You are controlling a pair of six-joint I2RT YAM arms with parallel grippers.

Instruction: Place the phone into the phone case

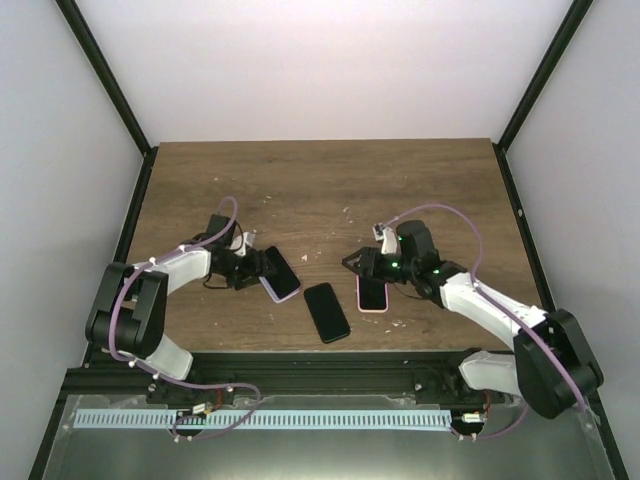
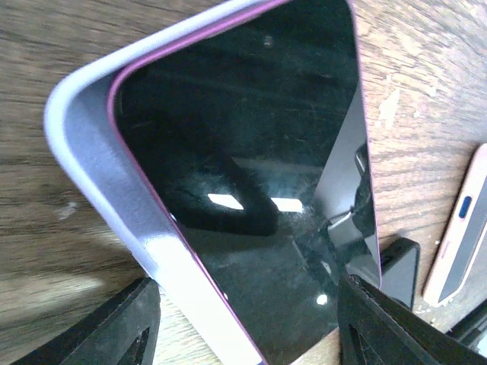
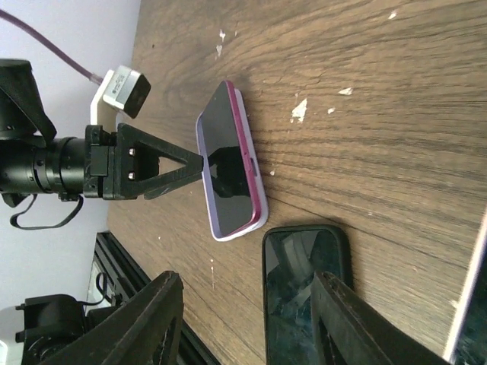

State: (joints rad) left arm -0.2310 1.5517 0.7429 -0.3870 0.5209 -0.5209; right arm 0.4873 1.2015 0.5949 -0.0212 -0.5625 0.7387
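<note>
A dark-screened phone with a magenta rim (image 2: 251,152) lies partly seated in a lavender case (image 2: 99,160) on the table. One long side of it rides above the case wall. In the top view this pair (image 1: 281,275) lies just right of my left gripper (image 1: 254,266). My left gripper (image 2: 247,334) is open, one finger (image 2: 114,327) beside the case edge and the other (image 2: 396,319) over the phone's corner. My right gripper (image 1: 366,264) is open and empty. In its wrist view the gripper (image 3: 251,327) hovers over a black phone (image 3: 304,296).
A black phone in a black case (image 1: 327,312) lies near the front edge, between the arms. A pink phone or case (image 1: 372,293) lies under the right gripper; its edge shows in the left wrist view (image 2: 460,228). Small white flecks dot the wood.
</note>
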